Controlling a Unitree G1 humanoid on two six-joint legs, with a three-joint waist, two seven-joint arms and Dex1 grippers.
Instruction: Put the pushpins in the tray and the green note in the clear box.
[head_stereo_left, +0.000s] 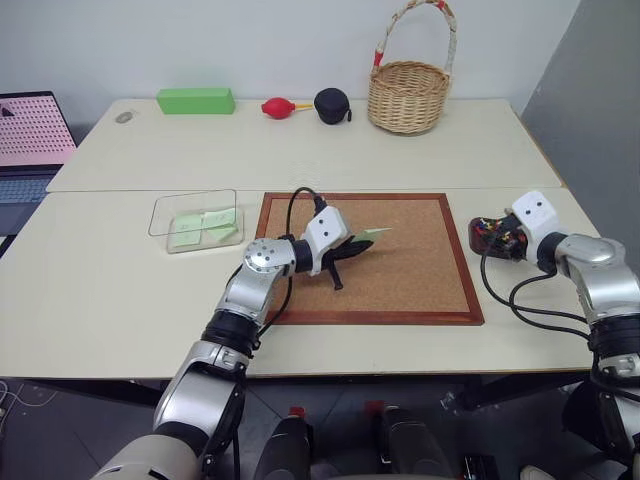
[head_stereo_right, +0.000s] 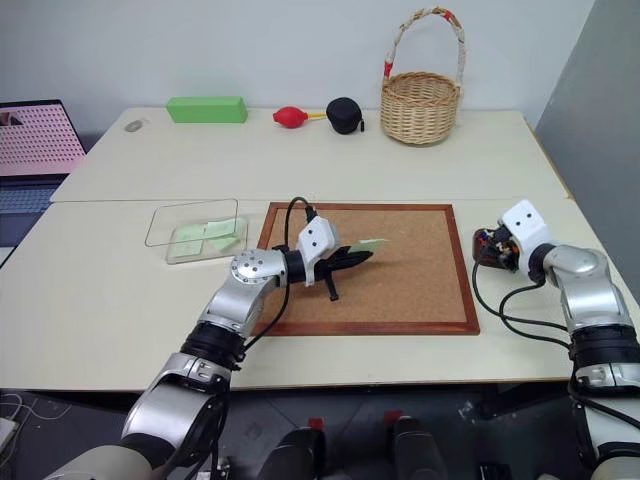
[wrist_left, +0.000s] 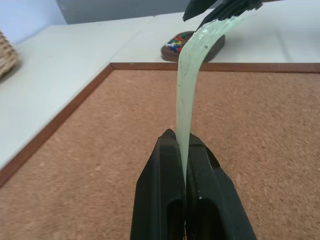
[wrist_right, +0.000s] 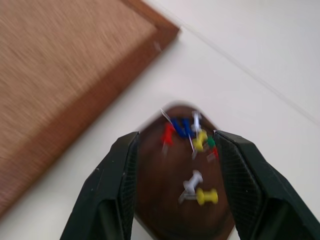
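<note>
Your left pincer (head_stereo_left: 352, 249) reaches inward, roughly level, fingers pinched together on the green note (head_stereo_left: 372, 234). Your right pincer (wrist_right: 175, 165) angles down, fingers (wrist_right: 117, 187) parted, holding nothing.

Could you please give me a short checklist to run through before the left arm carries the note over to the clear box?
1. Left gripper shut on the green note: ok, the paper is pinched between its fingers.
2. Note lifted off the corkboard: ok, it stands up from the fingers, bent at its far end.
3. Clear box ready to receive: ok, it lies open-topped to the left of the corkboard with green slips already inside.
4. Pushpins in the tray: ok, several lie in it.
5. Right gripper away from the note: ok, open over the tray.
6. Any pin left in the corkboard: cannot tell.
</note>
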